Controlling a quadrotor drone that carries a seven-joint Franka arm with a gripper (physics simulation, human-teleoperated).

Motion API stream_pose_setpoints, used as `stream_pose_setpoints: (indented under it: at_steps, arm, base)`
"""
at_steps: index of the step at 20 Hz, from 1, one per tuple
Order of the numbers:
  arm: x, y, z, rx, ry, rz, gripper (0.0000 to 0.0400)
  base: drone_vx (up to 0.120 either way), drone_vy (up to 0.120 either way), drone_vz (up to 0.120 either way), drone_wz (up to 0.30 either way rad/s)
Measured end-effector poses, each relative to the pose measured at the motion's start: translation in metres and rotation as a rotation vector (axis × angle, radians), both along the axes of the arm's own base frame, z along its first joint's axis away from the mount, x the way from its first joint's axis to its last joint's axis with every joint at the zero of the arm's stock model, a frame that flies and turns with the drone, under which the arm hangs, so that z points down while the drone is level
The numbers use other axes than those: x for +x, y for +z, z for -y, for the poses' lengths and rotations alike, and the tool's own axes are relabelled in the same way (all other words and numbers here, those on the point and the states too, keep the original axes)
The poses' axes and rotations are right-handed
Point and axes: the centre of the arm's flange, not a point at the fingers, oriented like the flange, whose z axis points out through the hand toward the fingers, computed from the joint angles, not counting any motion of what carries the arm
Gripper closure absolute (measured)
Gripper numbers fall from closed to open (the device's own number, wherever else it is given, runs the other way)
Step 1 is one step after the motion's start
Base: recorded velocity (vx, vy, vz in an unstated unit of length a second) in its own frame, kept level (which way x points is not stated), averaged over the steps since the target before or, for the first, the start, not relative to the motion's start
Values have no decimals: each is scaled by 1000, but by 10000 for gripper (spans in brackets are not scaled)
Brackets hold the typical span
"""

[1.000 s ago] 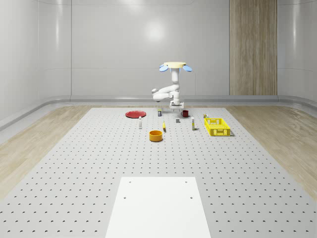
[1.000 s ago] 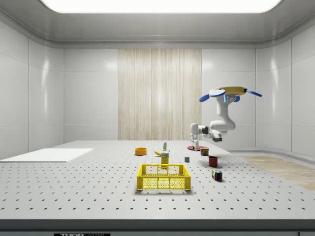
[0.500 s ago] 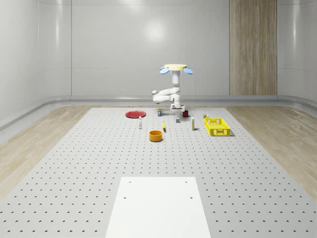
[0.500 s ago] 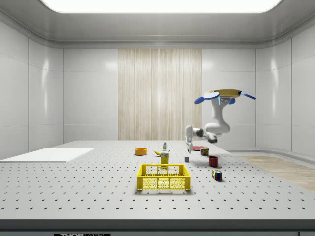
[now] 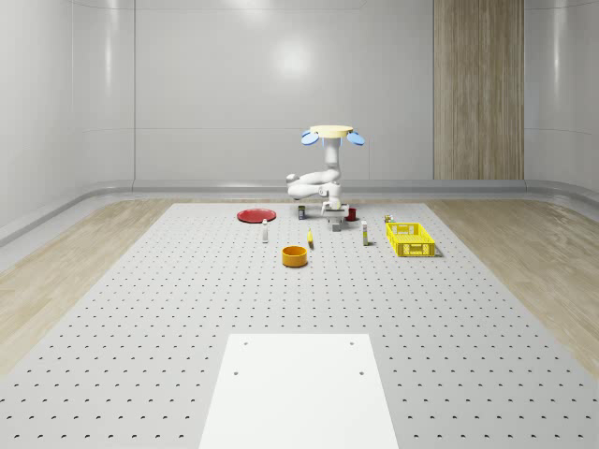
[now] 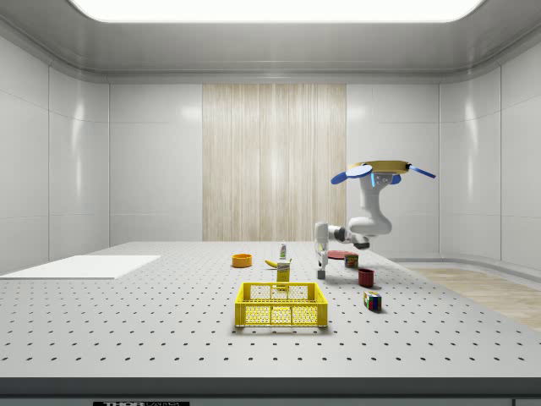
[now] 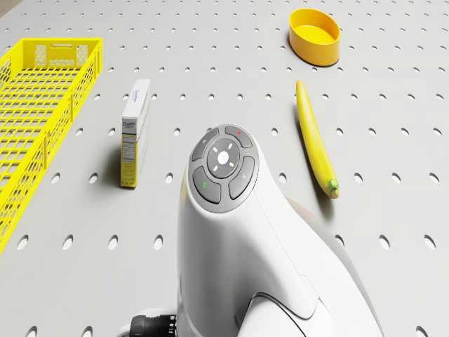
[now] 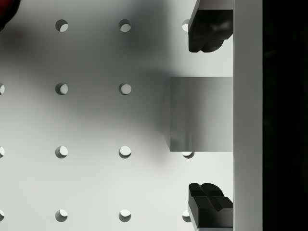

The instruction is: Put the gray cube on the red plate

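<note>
Above gray cube [image 8: 201, 114]: arm folded, tool [image 8: 207, 113] spread.

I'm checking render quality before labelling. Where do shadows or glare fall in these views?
Wrist view: a soft dark shadow spreads over the perforated table beside the gray cube, between the open fingers. Whole-scene view: a bright glare patch on the back wall. Side view: the ceiling light panel is blown out white.

On the worktop [image 5: 140, 309] I count one red plate [image 5: 255, 215], one orange bowl [image 5: 295, 255], one yellow crate [image 5: 410, 238], one banana [image 7: 316, 140], one gray cube [image 8: 201, 113], one dark red mug [image 6: 366, 277], and one colourful puzzle cube [image 6: 372, 299].
</note>
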Motion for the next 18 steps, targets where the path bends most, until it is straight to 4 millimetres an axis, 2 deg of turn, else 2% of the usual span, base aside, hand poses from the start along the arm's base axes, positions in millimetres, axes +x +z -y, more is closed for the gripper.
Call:
stream_pose_setpoints:
  at_steps: [2,9,18]
  arm:
    - [0,0,0,0,0,0,0]
    - [1,10,0,0,0,0,0]
    - [14,17,0,0,0,0,0]
  base:
    - [0,0,-120,0]
    - [0,0,0,0]
    - [0,0,0,0]
